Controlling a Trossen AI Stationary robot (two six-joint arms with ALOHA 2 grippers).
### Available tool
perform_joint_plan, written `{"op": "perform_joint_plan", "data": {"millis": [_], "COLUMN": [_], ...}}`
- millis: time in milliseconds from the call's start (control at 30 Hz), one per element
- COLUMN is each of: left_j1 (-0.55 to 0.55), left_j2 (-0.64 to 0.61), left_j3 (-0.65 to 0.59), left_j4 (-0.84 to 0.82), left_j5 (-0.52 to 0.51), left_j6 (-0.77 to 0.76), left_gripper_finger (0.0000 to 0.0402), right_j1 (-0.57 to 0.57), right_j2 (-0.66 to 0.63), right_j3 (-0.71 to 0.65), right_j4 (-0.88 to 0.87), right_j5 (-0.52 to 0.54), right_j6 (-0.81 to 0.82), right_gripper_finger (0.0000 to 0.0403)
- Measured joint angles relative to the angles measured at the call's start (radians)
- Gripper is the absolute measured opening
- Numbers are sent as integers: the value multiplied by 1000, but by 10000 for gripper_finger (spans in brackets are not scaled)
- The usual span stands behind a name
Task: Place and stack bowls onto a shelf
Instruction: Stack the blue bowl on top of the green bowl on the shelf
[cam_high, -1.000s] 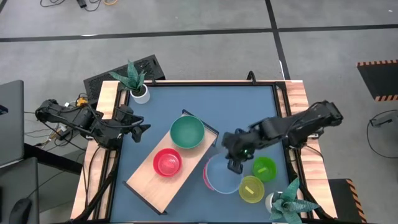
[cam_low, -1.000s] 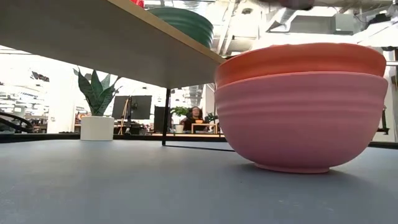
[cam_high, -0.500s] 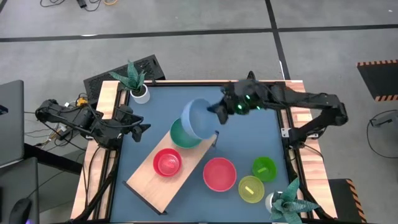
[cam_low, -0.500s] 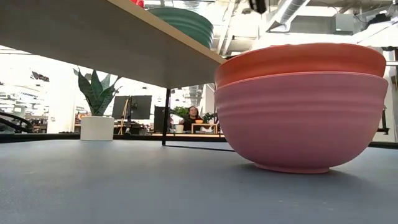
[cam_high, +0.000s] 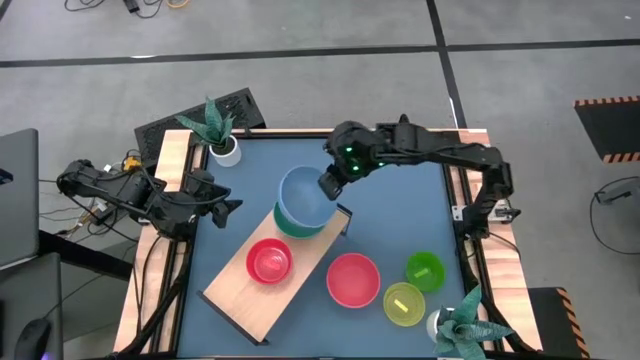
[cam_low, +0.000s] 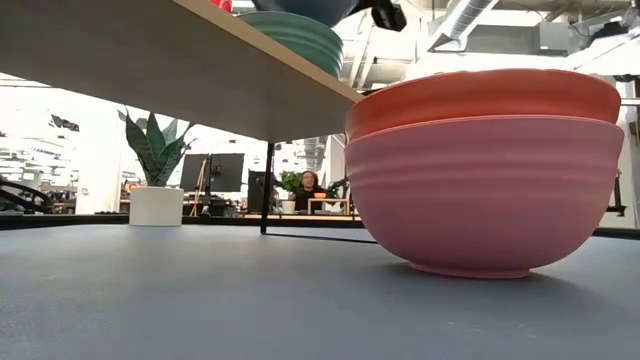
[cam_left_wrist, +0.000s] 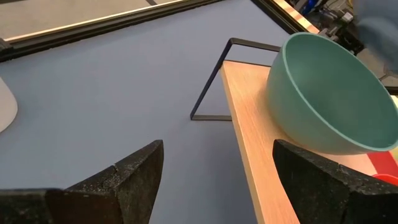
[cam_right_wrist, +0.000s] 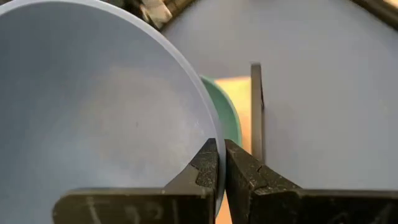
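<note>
Since half a second ago, we see the blue bowl (cam_high: 303, 194) has come down from a tilted carry to sit over the teal bowl (cam_high: 297, 224) on the shelf (cam_high: 240, 280). On the left, our left gripper (cam_high: 226, 205) waits at the table's edge, fingers spread. The red bowl (cam_high: 268, 261) sits mid-shelf. The right gripper (cam_high: 328, 184), arm stretched across from the right, pinches the blue bowl's rim. The pink bowl (cam_high: 352, 279) and two lime bowls (cam_high: 424, 270) lie on the table.
</note>
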Motion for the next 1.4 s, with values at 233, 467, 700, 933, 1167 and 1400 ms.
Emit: {"op": "perform_joint_plan", "data": {"millis": [233,467,700,933,1167,1400], "left_j1": [0,0,0,0,0,0], "left_j2": [0,0,0,0,0,0], "left_j3": [0,0,0,0,0,0], "left_j4": [0,0,0,0,0,0], "left_j5": [0,-1,-2,-2,-2,-2], "left_j6": [0,0,0,0,0,0], "left_gripper_finger": [286,286,286,286,286,286], "right_j1": [0,-1,-1,-1,-1,-1], "right_j2": [87,104,103,103,103,103], "right_j3": [68,72,72,72,72,72], "right_j4": [-96,-118,-118,-112,-90,-89], "right_j5": [0,1,0,0,0,-1], "right_j6": [-27,-41,-68,-107,-166,-200], "right_gripper_finger": [37,37,45,55,57,57]}}
